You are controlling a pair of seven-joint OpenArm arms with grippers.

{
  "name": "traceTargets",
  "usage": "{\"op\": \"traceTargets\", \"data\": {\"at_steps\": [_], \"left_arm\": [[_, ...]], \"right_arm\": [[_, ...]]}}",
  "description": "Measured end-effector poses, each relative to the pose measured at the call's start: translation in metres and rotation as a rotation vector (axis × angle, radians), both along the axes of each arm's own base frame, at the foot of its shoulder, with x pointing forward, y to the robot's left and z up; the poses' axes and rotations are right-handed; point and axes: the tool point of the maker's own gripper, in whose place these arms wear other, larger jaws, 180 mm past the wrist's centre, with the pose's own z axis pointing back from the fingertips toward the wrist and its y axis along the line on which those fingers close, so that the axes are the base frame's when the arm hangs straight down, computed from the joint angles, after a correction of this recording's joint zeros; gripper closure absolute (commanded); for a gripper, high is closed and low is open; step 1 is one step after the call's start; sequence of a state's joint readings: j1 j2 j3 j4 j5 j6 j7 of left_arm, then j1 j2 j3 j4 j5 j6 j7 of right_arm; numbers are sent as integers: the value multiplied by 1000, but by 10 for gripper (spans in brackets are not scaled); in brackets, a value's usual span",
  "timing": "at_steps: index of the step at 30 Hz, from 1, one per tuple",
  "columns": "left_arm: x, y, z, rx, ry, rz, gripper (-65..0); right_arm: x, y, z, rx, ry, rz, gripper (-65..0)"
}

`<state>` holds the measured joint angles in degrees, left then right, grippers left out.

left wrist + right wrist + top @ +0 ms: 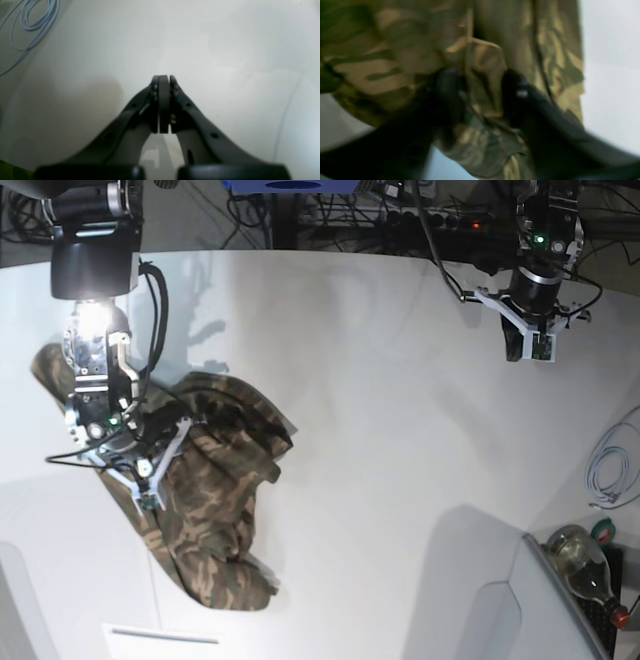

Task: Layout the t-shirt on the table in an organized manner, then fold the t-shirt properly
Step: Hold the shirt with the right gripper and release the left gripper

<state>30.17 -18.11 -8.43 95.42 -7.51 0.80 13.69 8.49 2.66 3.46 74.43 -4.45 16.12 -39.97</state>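
The large, smooth white table (pixel 400 400) carries the soft camouflage-print cloth t-shirt (pixel 215 510), a crumpled heap in olive, brown and tan lying toward the right arm's side, well apart from the left arm. The black right gripper (pixel 480 92) straddles a raised fold of the shirt; the wrist view is blurred, but its jaws are still closing and have not yet shut on the cloth. To do this step well, it should probably catch a single layer near an edge or hem, not a bunched ridge, then draw it outward to flatten the heap. The black left gripper (pixel 163 100) hangs over bare table with its jaws pressed together, holding nothing. A coiled pale-blue cable (pixel 32 22) and a glass bottle (pixel 580 560) sit at the table's edge, clear of the work.
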Motion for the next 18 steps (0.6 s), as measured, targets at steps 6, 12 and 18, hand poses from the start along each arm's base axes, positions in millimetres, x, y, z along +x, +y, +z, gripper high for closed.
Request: {"op": "traceTargets", "data": {"at_steps": [6,12,18], "left_arm": [[5,-4,-2,-7,-6,-10,0],[7,-24,-12,-29,21,-71,0],[8,-138,-29,-175,70,-386,0]], "right_arm": [[-12,-4,40,-36,-77,-7,-3],[-58,-5,112,-79,-218,-9,-3],[-95,-38,83,-100,-151,-101,-3]]}}
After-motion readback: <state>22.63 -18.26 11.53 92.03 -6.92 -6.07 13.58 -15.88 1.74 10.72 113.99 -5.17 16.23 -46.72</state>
